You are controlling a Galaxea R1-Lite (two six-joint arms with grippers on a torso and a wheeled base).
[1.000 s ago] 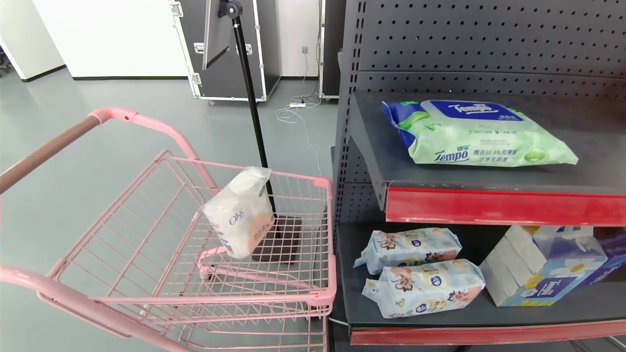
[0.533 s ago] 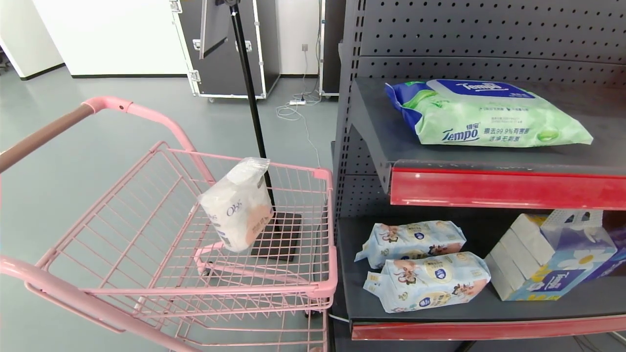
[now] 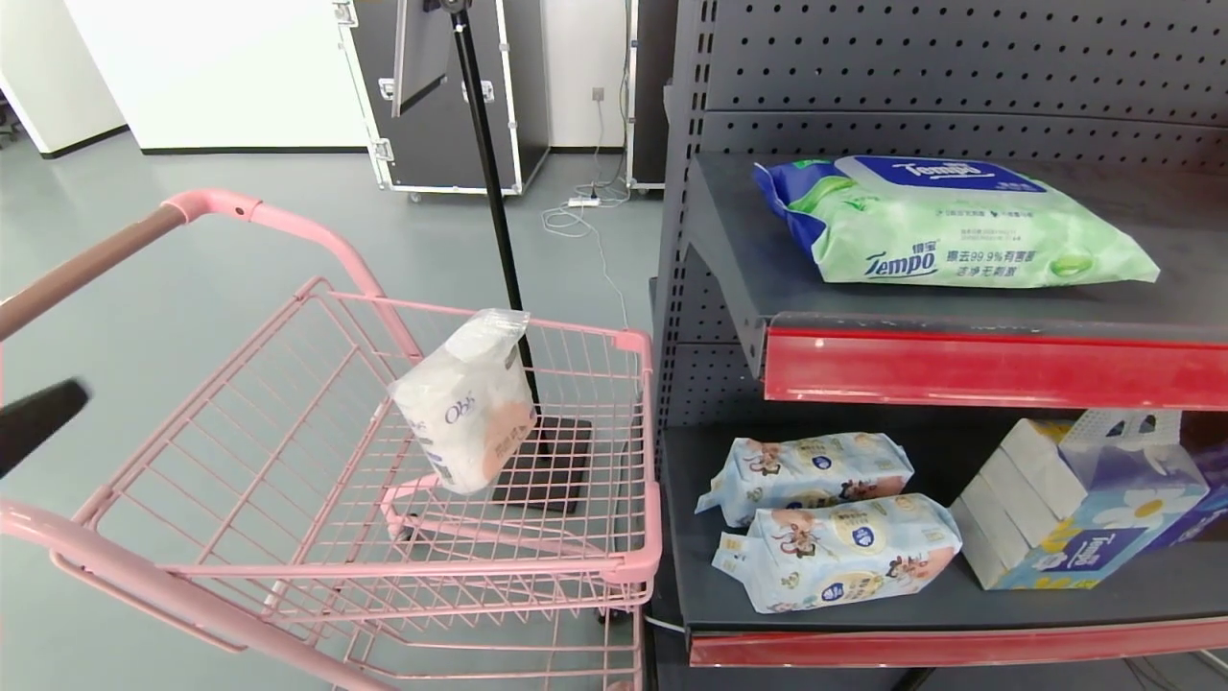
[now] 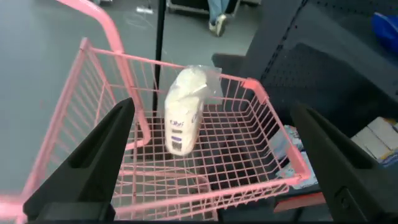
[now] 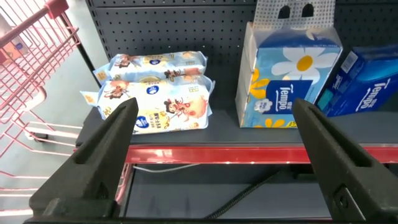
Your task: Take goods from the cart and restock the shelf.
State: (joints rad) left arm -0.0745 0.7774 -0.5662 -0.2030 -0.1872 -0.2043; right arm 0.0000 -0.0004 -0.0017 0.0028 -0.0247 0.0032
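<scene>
The head camera looks forward and down: pink wire cart point(image 3: 432, 574) left, dark grey metal shelf unit point(image 3: 739, 269) right. The left wrist camera looks into that cart from above; the right wrist camera faces the lower shelf point(image 5: 225, 135) closely.

You see the cart point(image 3: 537, 571) as pink-coated metal wire, smooth and slightly glossy. The white pack point(image 3: 470, 413) in it is wrapped in thin, crinkled clear plastic film. The shelf point(image 3: 739, 278) is matt dark-grey sheet metal, and its red edge strip point(image 3: 959, 369) looks like glossy plastic. The green wipes pack point(image 3: 959, 245) is shiny film.
</scene>
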